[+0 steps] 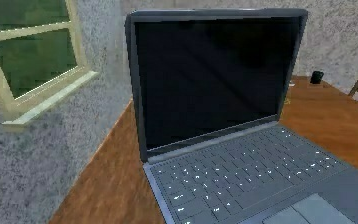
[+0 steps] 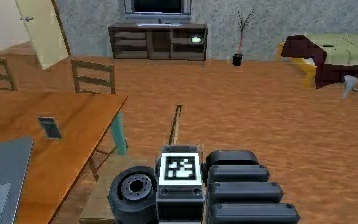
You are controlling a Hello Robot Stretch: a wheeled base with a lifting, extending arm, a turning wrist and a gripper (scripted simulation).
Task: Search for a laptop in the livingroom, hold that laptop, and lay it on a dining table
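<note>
A grey laptop (image 1: 227, 110) stands with its lid up and its screen dark, very close in the forward view, on a wooden dining table (image 1: 332, 115). In the arm side view the same table (image 2: 67, 115) fills the left, with a grey slab (image 2: 5, 180) on its near corner. The gripper's dark body (image 2: 137, 192) sits low in the middle, left of a white marked square (image 2: 179, 168) and the arm's dark segments (image 2: 242, 185). Its far end cannot be made out, so I cannot tell whether it holds anything.
A window (image 1: 32, 50) is in the wall left of the table. A small dark cup (image 1: 316, 77) and a small framed object (image 2: 50, 127) are on the table. Wooden chairs (image 2: 92, 75) stand behind it. Beyond open floor are a TV stand (image 2: 157, 42), a plant (image 2: 238, 40) and a sofa (image 2: 327, 55).
</note>
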